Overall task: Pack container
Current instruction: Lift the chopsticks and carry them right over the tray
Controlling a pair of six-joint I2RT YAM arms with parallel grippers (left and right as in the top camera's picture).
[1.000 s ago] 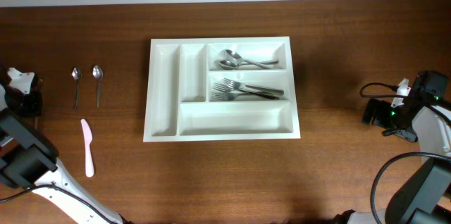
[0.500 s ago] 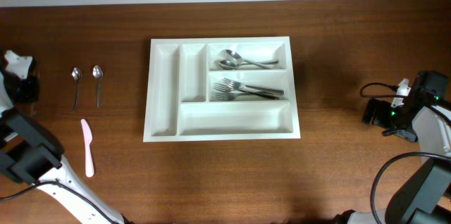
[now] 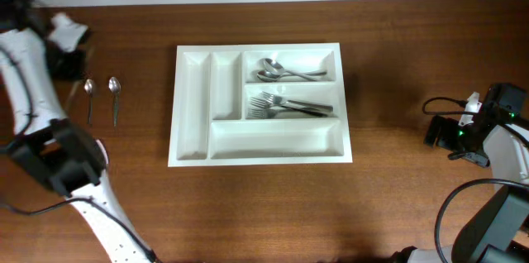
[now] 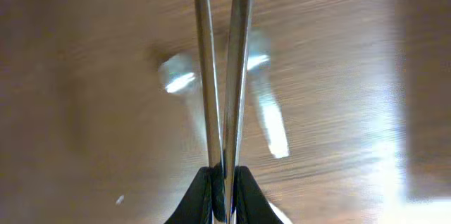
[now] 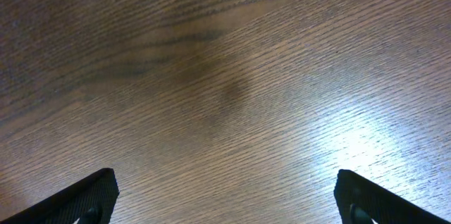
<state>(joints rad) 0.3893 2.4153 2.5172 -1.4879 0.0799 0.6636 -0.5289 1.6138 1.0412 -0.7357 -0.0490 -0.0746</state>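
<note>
Blurrily, two spoons (image 4: pixel 177 82) show past the closed left claw (image 4: pixel 220 27); right claw (image 5: pixel 225 185) gapes wide.

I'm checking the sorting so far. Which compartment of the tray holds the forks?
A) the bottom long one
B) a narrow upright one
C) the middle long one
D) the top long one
C: the forks lie in the middle long compartment of the tray, just below the spoons in the top one, while the bottom long one and both narrow upright ones hold nothing.
</note>
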